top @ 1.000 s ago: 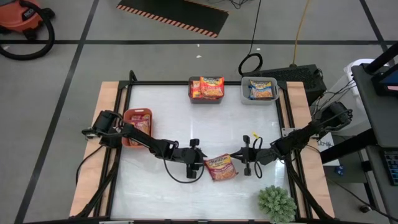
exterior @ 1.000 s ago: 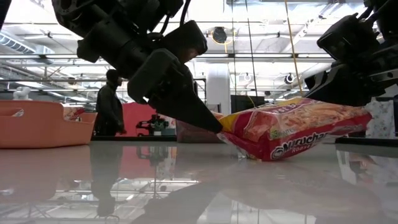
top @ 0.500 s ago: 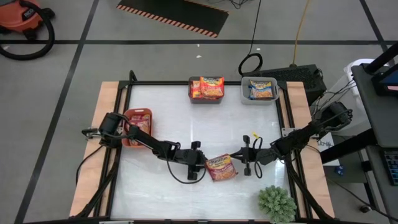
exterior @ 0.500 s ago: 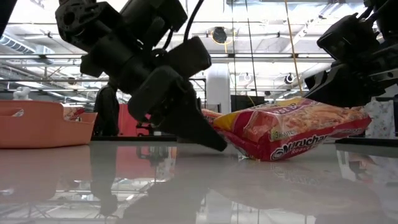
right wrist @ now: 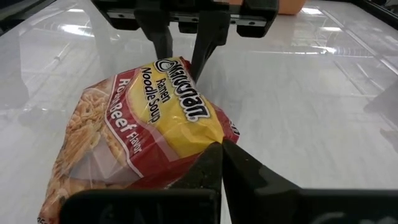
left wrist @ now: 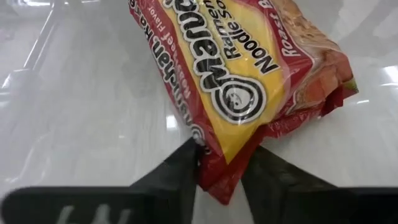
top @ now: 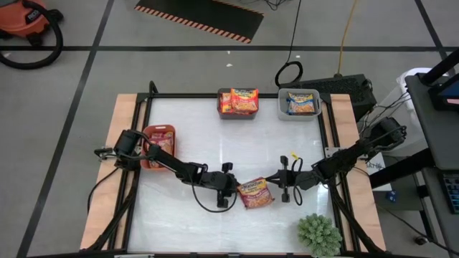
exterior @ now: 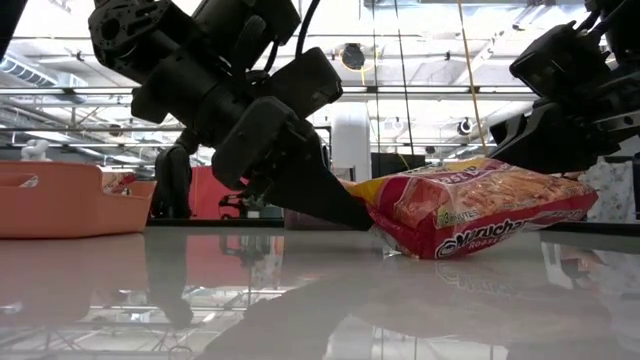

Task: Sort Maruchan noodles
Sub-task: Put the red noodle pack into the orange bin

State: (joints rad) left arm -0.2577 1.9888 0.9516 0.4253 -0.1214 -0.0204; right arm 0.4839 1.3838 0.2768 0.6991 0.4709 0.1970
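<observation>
Table (top: 186,136) was a glossy white sheet in a black frame on pale wood, reflective as glass in the low view; a taped grey floor surrounded it, with an orange shop vacuum (top: 29,25) at one corner and a person standing in the room beyond. 1 red-trimmed ramen packet (top: 254,193), crinkly plastic with a yellow front, lay near the front centre, held off flat between both arms. Left gripper (left wrist: 217,171) had its fingers closing on 1 packet corner; right gripper (right wrist: 221,158) pinched the opposite edge. 3 bins held other packets: orange bin (top: 159,145), dark grey bin (top: 238,102), light grey bin (top: 299,104). A spiky green plant (top: 319,233) sat at the front corner.
</observation>
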